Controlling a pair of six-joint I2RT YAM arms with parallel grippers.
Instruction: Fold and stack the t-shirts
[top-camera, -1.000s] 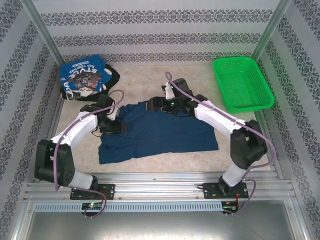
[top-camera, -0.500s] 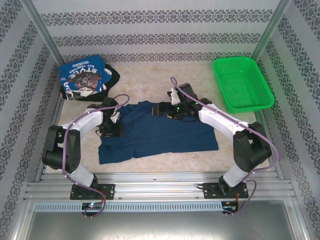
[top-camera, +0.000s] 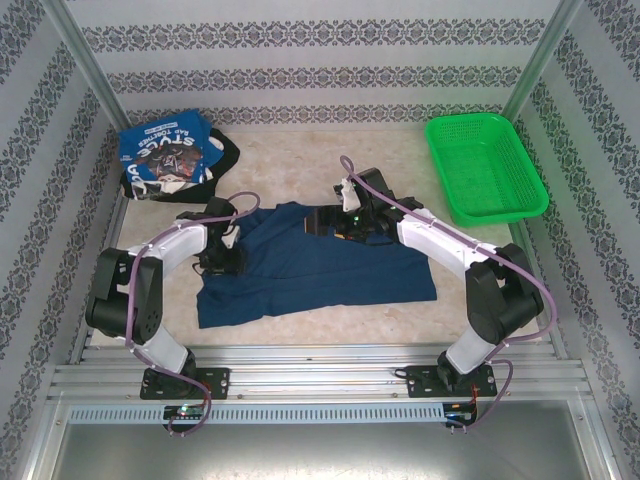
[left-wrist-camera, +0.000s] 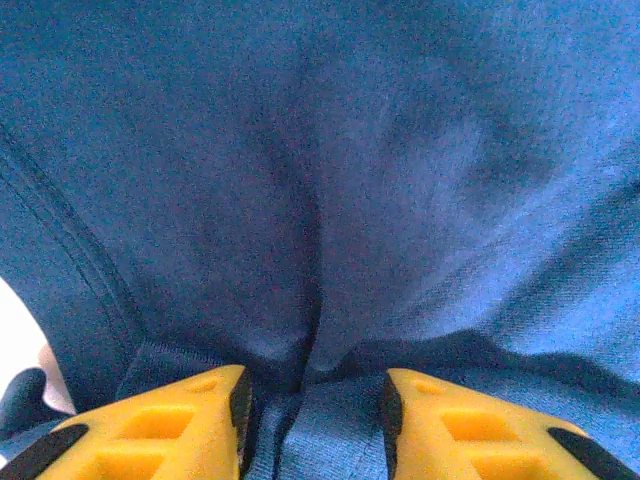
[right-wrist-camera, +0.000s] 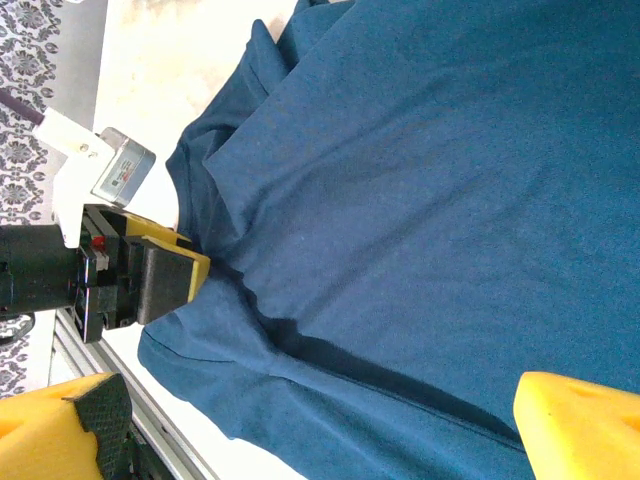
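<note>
A navy blue t-shirt (top-camera: 330, 265) lies spread flat in the middle of the table. My left gripper (top-camera: 232, 258) is pressed down on the shirt's left edge. In the left wrist view its yellow jaws (left-wrist-camera: 312, 400) stand partly closed, with a ridge of the navy cloth (left-wrist-camera: 400, 180) bunched up between them. My right gripper (top-camera: 325, 222) hovers over the shirt's far edge, open wide, with only flat cloth (right-wrist-camera: 420, 180) below its jaws (right-wrist-camera: 320, 430). A blue t-shirt with white lettering (top-camera: 165, 160) lies folded at the back left, with a black one (top-camera: 226, 152) under it.
A green mesh basket (top-camera: 486, 122) stands at the back right. Patterned walls close in the back and both sides. A metal rail (top-camera: 320, 380) runs along the near edge, where both arm bases are bolted.
The left arm has drawn its elbow in and settled on the shirt's left edge, and its jaws have narrowed around the cloth. The right gripper has shifted slightly right and stays open.
</note>
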